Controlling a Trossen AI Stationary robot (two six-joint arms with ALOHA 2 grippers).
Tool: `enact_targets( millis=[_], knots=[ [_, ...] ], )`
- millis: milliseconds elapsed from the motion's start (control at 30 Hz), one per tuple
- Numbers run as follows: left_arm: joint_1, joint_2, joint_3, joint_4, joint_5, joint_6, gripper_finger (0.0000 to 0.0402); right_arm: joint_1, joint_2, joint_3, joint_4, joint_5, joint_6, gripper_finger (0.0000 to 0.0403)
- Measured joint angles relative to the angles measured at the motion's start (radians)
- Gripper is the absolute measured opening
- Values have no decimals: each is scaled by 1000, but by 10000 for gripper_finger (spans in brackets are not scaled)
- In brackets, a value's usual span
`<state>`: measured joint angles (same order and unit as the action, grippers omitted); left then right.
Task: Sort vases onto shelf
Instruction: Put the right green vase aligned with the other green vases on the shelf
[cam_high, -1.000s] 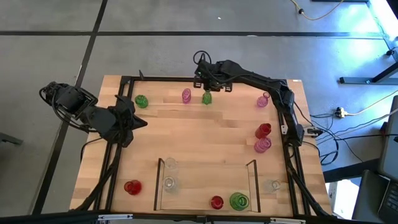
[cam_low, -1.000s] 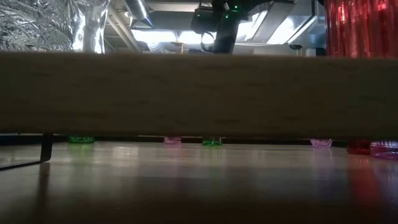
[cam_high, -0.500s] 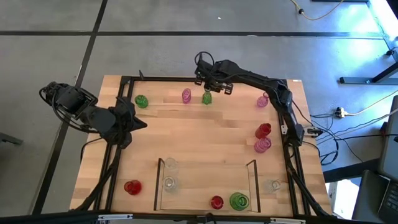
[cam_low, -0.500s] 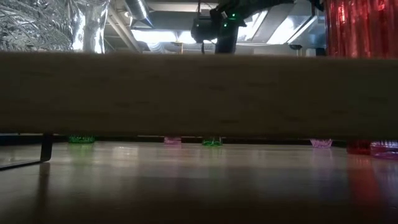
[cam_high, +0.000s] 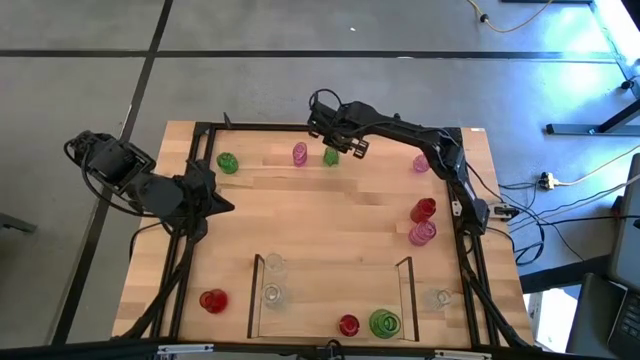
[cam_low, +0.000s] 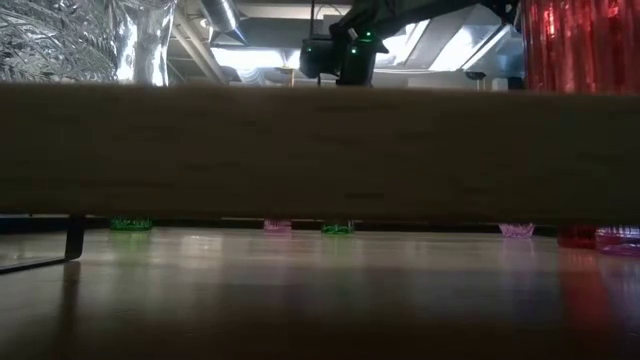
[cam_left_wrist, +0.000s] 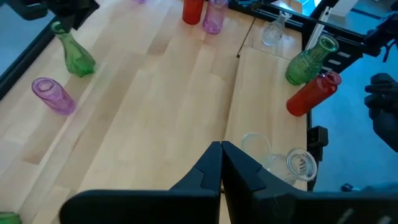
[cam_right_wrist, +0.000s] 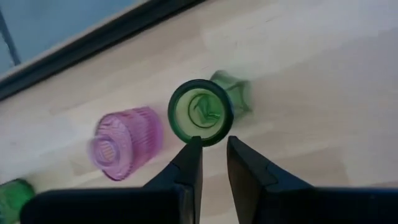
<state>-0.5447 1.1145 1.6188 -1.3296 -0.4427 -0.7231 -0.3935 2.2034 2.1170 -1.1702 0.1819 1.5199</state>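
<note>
While left gripper (cam_high: 205, 190) idles, right gripper (cam_high: 335, 143) hovers above green vase (cam_high: 331, 156).

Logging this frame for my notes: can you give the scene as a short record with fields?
right pincer: above green vase at the table's far edge, fingers close together, not visibly gripping it
left pincer: shut, waiting at the table's left side
beside green vase: pink vase, apart from it
shelf: holds two clear vases, a red vase and a second green vase
still outside shelf: eight vases
</note>
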Motion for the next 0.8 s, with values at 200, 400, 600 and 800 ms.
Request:
enact_targets(
  millis=[200,400,600,800],
  knots=[
    [-3,0,0,0,0,-1,0,1,0,0,-1,-2,93,60],
    [-2,0,0,0,0,-1,0,16,-3,-1,-13,24,156,60],
    [-2,0,0,0,0,0,0,35,-4,33,-7,58,163,60],
    [-2,0,0,0,0,0,0,42,-5,57,-70,88,183,60]
  ],
)
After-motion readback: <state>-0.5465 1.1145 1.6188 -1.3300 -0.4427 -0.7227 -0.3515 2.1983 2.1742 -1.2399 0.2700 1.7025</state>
